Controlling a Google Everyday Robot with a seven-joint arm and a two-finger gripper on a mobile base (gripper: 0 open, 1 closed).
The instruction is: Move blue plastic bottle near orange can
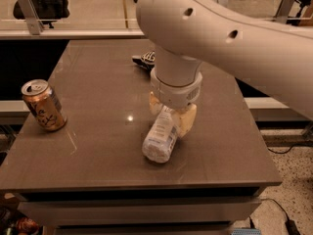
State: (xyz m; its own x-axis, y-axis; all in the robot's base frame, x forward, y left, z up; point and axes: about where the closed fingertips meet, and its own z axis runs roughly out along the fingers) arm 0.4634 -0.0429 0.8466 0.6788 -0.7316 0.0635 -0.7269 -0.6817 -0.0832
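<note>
The blue plastic bottle (160, 138) is clear with a pale label and lies tilted on the brown table (98, 82), near its front middle, base toward the camera. My gripper (170, 114) comes down from the large white arm (220, 33). Its tan fingers (186, 121) press both sides of the bottle's upper part, and the cap end is hidden between them. The orange can (44, 105) stands upright near the table's left edge, well to the left of the bottle.
A dark object (145, 60) lies on the table behind the arm, partly hidden. A glass rail and a counter run along the back. The table's front edge is close below the bottle, and floor shows at the right.
</note>
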